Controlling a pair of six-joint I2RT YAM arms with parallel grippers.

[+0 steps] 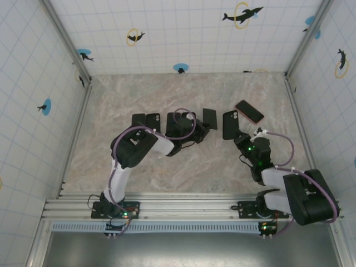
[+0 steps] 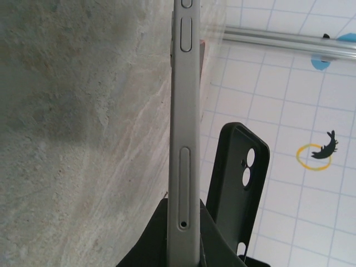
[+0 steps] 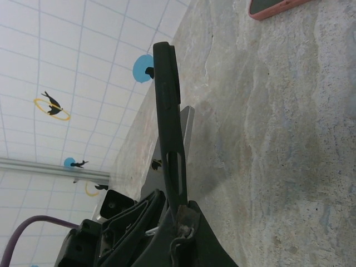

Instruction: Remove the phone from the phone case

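My left gripper (image 1: 203, 129) is shut on a grey phone (image 1: 209, 117) that is held roughly flat above the marbled table. The left wrist view looks along the phone's (image 2: 183, 139) thin side with its buttons, the fingers (image 2: 153, 233) pinching its near end. My right gripper (image 1: 240, 137) is shut on an empty black phone case (image 1: 230, 123), just right of the phone and apart from it. The case's (image 2: 240, 183) camera cutouts face the left wrist camera. From the right wrist the case (image 3: 168, 111) rises edge-on out of my right gripper (image 3: 186, 206), with the phone (image 3: 188, 130) behind it.
A phone in a pink case (image 1: 249, 111) lies flat behind the right gripper, its corner (image 3: 272, 6) in the right wrist view. Four dark phones or cases (image 1: 146, 122) lie side by side behind the left arm. Tiled walls (image 1: 183, 33) enclose the table.
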